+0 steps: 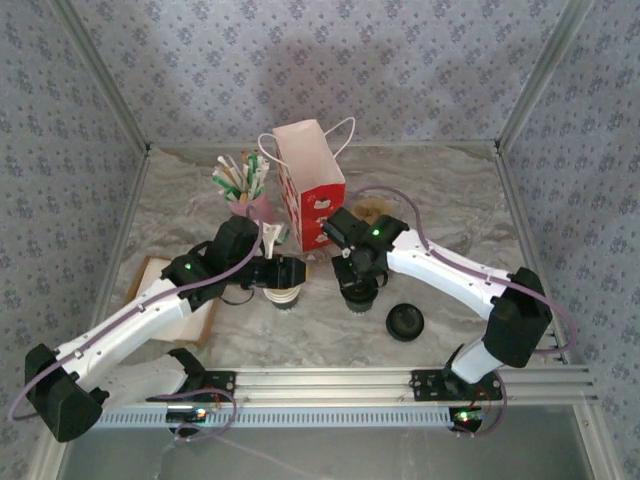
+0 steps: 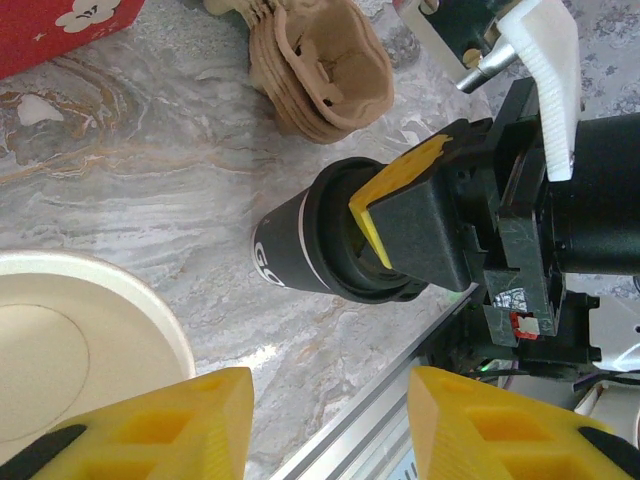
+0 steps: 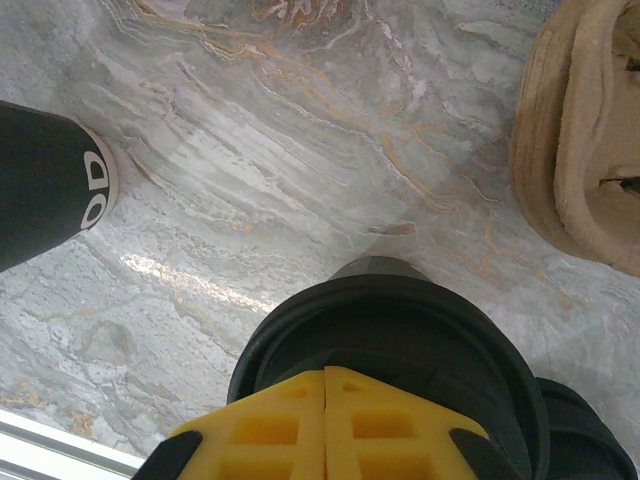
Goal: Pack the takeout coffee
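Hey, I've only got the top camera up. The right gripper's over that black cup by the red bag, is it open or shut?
Observer: Shut. In the right wrist view the right gripper has its yellow fingers pressed together just above the black lid.
Operator: Is that lid on the cup?
Observer: The left wrist view shows it sitting on top of the black cup; whether it has snapped down I cannot tell.
Operator: And the left gripper, is it holding anything?
Observer: It doesn't look like it. The left gripper is open, with bare table between its fingers. The white cup sits beside one finger, lidless.
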You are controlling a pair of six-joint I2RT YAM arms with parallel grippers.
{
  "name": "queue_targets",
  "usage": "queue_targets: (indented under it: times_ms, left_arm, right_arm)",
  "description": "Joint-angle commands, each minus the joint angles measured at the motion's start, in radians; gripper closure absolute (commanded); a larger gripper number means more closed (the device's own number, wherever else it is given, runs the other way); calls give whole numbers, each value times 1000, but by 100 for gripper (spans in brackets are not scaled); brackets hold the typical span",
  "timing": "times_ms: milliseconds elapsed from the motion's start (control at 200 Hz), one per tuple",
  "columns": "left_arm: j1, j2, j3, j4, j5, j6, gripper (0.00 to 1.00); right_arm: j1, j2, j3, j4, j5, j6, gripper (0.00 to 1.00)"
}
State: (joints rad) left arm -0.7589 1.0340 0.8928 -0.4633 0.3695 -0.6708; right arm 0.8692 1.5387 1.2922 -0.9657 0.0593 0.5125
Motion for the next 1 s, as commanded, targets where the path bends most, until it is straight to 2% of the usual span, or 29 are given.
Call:
queue_targets:
  times_ms: [0, 335, 450, 680, 844, 994]
  left_arm:
    - [3, -14, -3, 20, -3, 13, 56]
    - [1, 1, 0, 38, 6, 9, 56]
    - [-4, 23, 12, 43, 8, 8, 55]
    - [-38, 123, 80, 19, -25, 31, 56]
    - [-72, 221, 146, 4, -39, 37, 56]
    - [-109, 313, 212, -18, -50, 39, 57]
  right_arm:
    - [4, 15, -53, -52, -27, 7, 91]
    - [-4, -67, -117, -80, -35, 24, 91]
    - [-7, -100, -56, -80, -52, 28, 85]
    - [-18, -165, -6, -103, -50, 29, 74]
    - [-57, -218, -69, -107, -63, 35, 72]
    - [-93, -247, -143, -63, -133, 38, 73]
